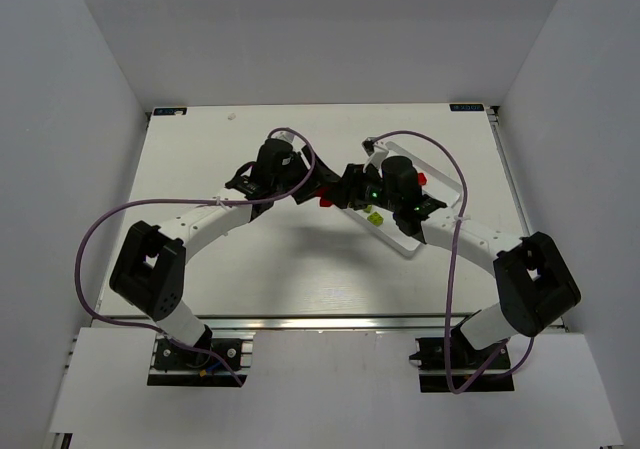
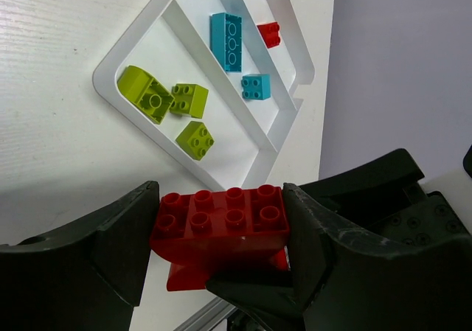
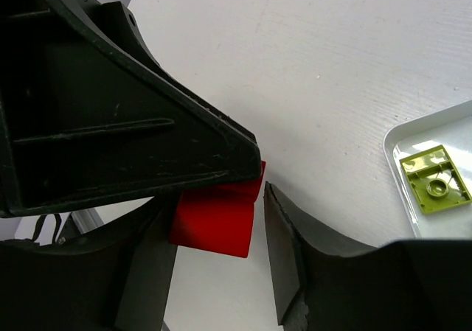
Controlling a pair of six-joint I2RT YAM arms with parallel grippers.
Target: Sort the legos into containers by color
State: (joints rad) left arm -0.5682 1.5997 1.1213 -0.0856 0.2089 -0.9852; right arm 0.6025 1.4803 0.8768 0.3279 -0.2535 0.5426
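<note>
One red brick (image 2: 228,213), bottom centre, is pinched by the left gripper (image 2: 220,231). Right gripper (image 3: 220,244) is spread around it. Tray (image 2: 103,74), upper left, holds green bricks (image 2: 151,95), cyan bricks (image 2: 226,42), a red piece (image 2: 269,34) in separate compartments.
</note>
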